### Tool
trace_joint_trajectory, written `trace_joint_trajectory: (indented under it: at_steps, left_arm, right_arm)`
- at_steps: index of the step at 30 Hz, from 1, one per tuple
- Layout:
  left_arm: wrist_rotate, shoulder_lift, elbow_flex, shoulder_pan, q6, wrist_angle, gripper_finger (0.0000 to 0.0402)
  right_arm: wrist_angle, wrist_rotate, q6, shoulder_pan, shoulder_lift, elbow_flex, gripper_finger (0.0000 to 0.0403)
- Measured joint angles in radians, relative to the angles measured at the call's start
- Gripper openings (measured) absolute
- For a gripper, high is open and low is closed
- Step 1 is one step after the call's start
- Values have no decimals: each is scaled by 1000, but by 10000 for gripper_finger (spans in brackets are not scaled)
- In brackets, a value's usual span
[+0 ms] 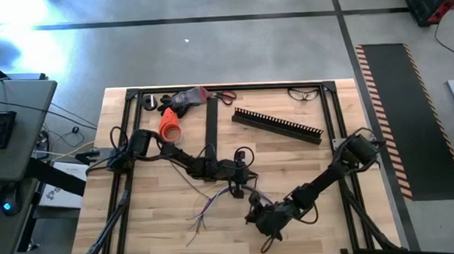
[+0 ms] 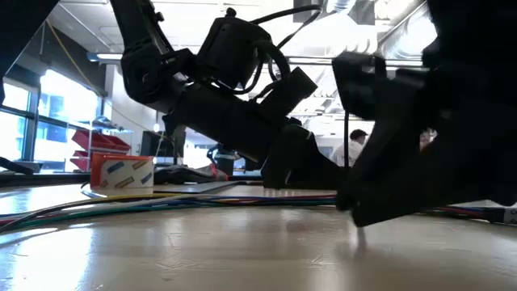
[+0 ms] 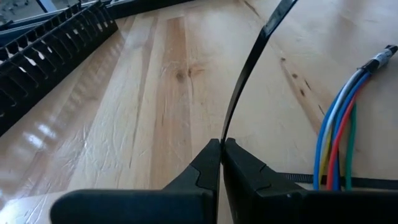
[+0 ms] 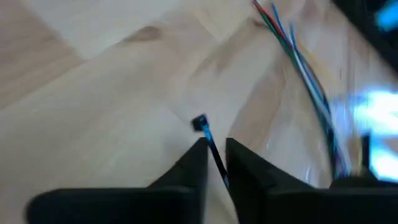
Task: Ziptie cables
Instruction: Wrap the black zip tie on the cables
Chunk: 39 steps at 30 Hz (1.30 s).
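My jaws: left gripper point(image 3: 220, 149) clamped on the black zip tie strap point(image 3: 249, 68); right gripper point(image 4: 214, 152) nearly closed around the tie's thin tail, its small square head point(image 4: 199, 122) just past my tips.
Cables: the cables point(image 1: 204, 210) lie on the table's middle, splayed ends toward the near left; the bundled run point(image 3: 336, 137) passes just right of my left gripper.
Handling: I judge them light, limp and slippery, apt to slide apart; best gripped where the strands lie parallel, not at the ends.
Tie: thin, smooth, springy plastic ribbon.
Table: pale wood point(image 3: 155, 93), slightly glossy surface.
Far: slotted channel point(image 1: 277, 124), rigid, comb-toothed black plastic.
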Motion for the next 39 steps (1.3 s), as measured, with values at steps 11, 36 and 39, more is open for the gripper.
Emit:
trace_joint_trajectory:
  at_steps: [11,36,39]
  left_arm:
    - [-51,0,0,-27,44,4,0]
    - [-85,0,-1,-68,87,76,0]
    - [-100,0,-1,-62,97,78,0]
  right_arm:
    - [-67,434,676,79,8,-24,0]
    - [485,439,880,97,5,-325,0]
    - [495,444,835,101,5,-325,0]
